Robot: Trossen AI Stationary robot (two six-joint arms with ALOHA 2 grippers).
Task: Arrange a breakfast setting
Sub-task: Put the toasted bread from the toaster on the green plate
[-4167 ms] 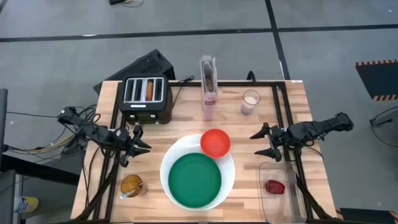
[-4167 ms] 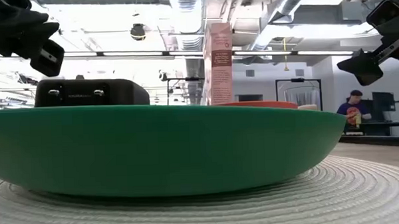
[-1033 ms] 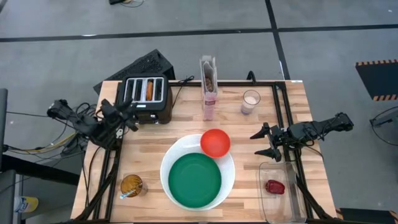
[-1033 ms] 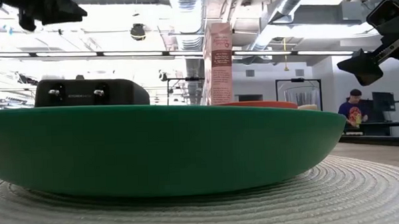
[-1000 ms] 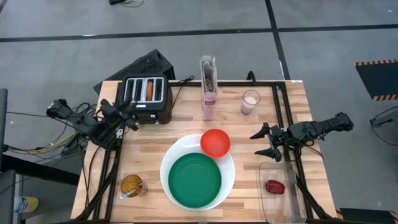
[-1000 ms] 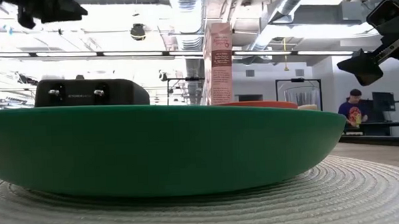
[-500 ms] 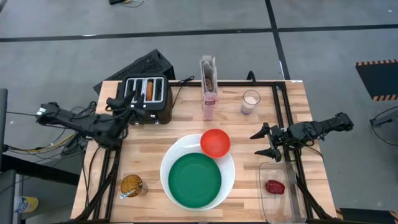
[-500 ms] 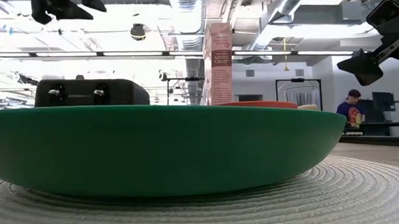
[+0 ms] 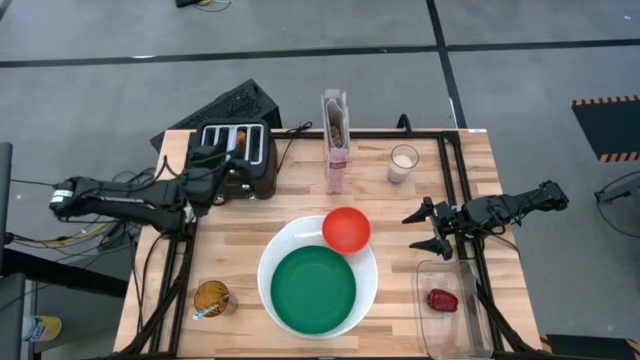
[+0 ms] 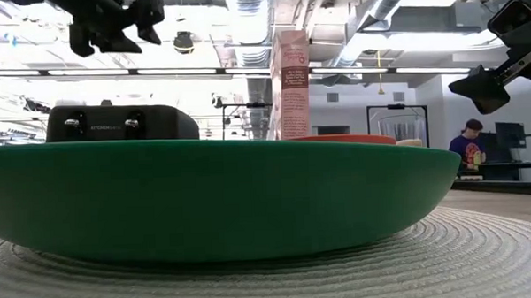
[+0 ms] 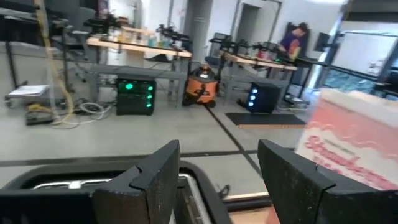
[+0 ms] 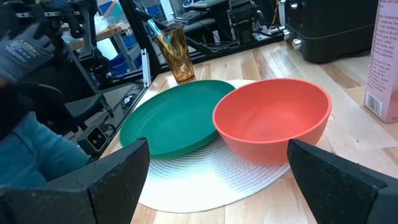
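Left pincer point(image 9: 207, 160) part open, empty, over toaster point(image 9: 236, 172); bagel point(image 9: 240, 142) just ahead in slot. Drop straight, straddle bagel, then close. Right pincer point(image 9: 428, 228) open, empty, idle.

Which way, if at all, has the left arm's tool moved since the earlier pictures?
Yes. In the high view the left tool has travelled from near the white plate toward the table's back edge and now sits over the toaster, open.
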